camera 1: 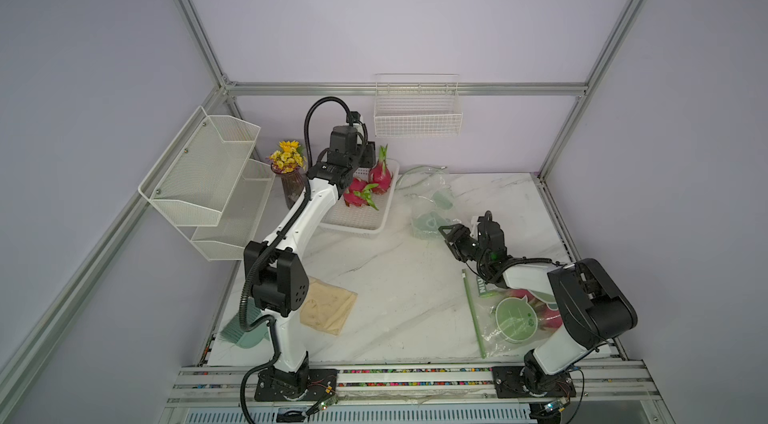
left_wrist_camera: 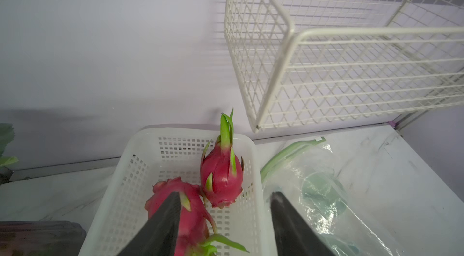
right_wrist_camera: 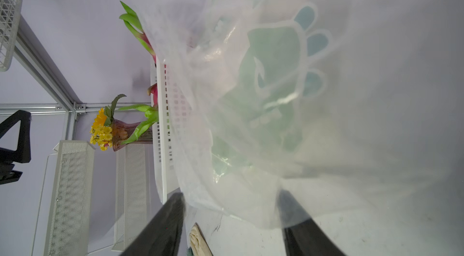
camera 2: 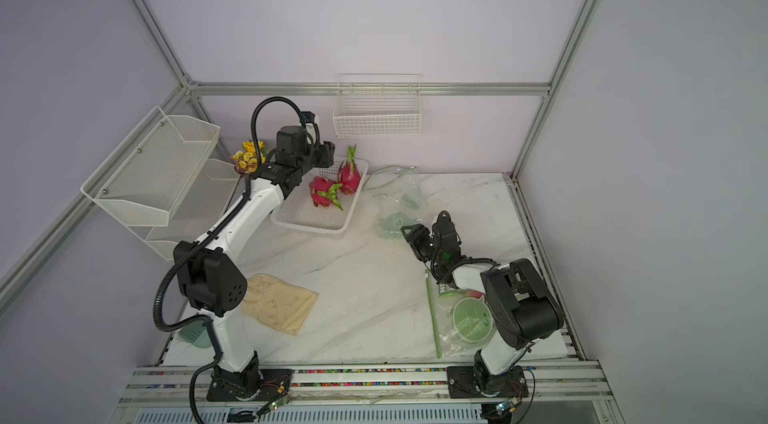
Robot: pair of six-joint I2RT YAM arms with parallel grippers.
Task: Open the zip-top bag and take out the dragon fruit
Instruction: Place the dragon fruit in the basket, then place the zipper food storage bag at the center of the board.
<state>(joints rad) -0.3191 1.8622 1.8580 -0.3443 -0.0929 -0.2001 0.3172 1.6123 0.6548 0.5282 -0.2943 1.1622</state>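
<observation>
The right end effector (camera 1: 449, 240) stands open at the near edge of a slack bag (camera 1: 428, 201) that looks empty. The left end effector (left_wrist_camera: 226, 193), also open, hovers over the white basket (camera 1: 361, 230), far left, which holds two dragon fruit (camera 1: 380, 176). The other zip-top bag (camera 1: 513, 324), with pink fruit inside, lies near right under the right arm. Its green zip strip (camera 1: 473, 314) runs near to far, so the right arm looks nearer.

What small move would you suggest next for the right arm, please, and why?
Probably draw the right gripper back toward the second bag by that arm's base. Its jaws stand open at the slack bag, which looks empty; two dragon fruit already lie in the basket, and pink fruit shows inside that nearer bag.
</observation>
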